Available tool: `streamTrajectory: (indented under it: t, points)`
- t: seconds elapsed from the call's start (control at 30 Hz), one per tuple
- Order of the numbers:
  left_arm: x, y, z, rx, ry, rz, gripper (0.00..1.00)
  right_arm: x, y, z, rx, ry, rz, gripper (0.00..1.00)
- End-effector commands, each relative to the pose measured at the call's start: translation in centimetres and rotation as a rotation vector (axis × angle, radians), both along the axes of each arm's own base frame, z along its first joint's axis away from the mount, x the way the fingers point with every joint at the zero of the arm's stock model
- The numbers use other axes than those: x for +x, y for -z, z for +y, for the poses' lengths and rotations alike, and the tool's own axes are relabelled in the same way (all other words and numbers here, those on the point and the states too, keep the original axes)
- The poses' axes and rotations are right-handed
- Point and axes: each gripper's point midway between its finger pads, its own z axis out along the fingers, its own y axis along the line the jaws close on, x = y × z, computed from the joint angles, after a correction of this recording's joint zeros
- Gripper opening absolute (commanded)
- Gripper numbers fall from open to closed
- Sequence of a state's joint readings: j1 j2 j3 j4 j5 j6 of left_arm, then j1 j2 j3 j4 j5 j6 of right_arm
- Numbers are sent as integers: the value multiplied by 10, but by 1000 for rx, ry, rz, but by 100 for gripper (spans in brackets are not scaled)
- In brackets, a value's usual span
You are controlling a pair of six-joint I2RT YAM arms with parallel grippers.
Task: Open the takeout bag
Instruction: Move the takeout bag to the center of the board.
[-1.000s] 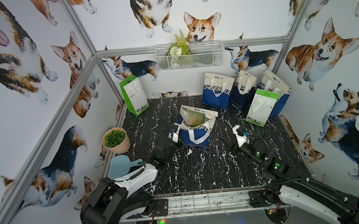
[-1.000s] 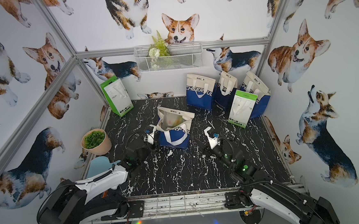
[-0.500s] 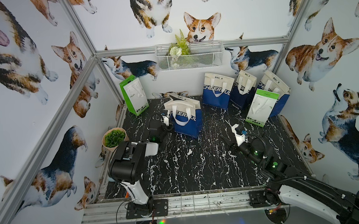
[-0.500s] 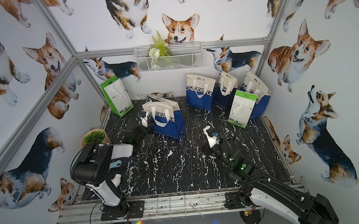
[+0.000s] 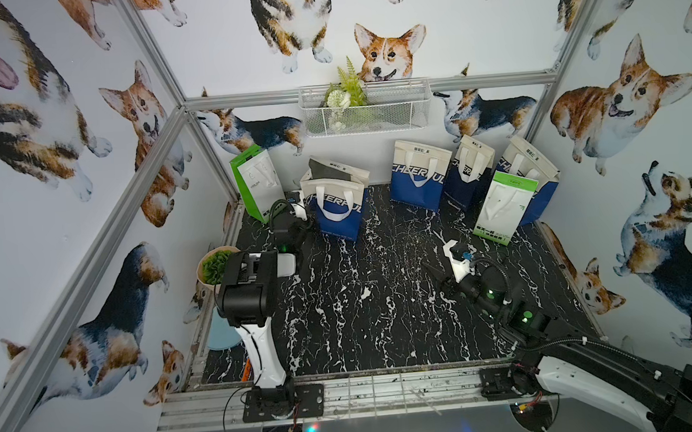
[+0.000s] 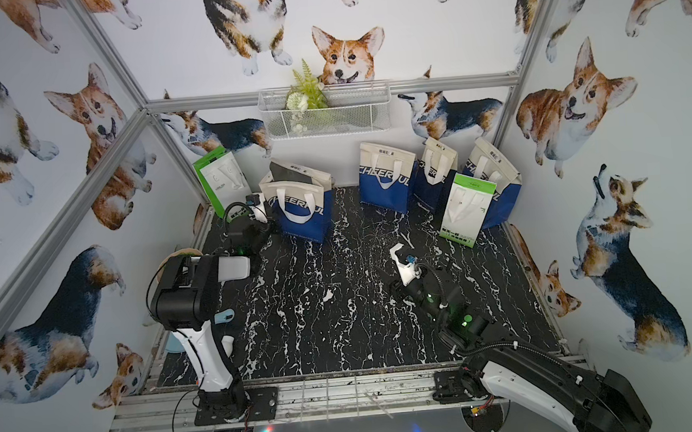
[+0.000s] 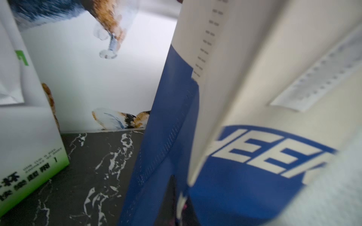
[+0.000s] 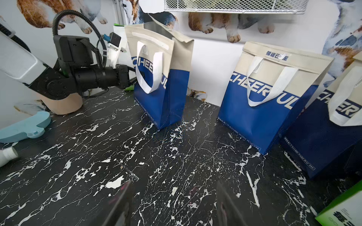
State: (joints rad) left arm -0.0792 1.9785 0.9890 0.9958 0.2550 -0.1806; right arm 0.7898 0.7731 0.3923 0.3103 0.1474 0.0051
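With the left gripper (image 8: 133,79) clamped on the CHEERFUL takeout bag (image 5: 338,215) at 11 o'clock, the wide-spread, empty right gripper (image 8: 173,187) stays clear of the bag

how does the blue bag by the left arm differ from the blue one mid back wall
The left bag gapes at the top, dark lining showing; the middle bag is flat and shut. The left bag stands free; the middle bag leans on the wall. The left pincer grips the left bag's edge; no pincer is at the middle bag. Both: beige over blue, white handles.
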Motion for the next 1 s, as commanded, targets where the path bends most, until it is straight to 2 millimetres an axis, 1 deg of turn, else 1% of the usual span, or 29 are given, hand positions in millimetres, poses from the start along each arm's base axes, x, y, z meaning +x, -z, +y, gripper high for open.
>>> streamTrajectory:
  t: [0.0,0.1,0.2,0.3,0.4,0.53,0.7,0.8,0.97]
  points:
    - [21,-21,16,-25,-20,-81,0,1,-12,5,39,-16,-31,67]
    - [38,-25,35,-21,-54,-96,0,2,-9,6,33,-18,-24,68]
    - [56,-24,54,-38,-60,-95,0,1,-8,9,38,-32,-16,68]
    - [68,-29,71,-64,-78,-113,0,0,-8,11,39,-44,-10,68]
    - [80,-30,75,-70,-68,-121,0,0,-9,11,39,-45,-10,68]
    - [94,-22,79,-96,-60,-111,0,-1,-9,13,39,-54,-6,68]
    - [103,-11,91,-116,-69,-87,0,-1,-9,13,41,-54,-7,68]
    - [110,-9,102,-152,-60,-74,0,0,-7,14,34,-58,-2,68]
    - [112,-4,114,-181,-75,-70,0,1,-3,16,22,-59,7,68]
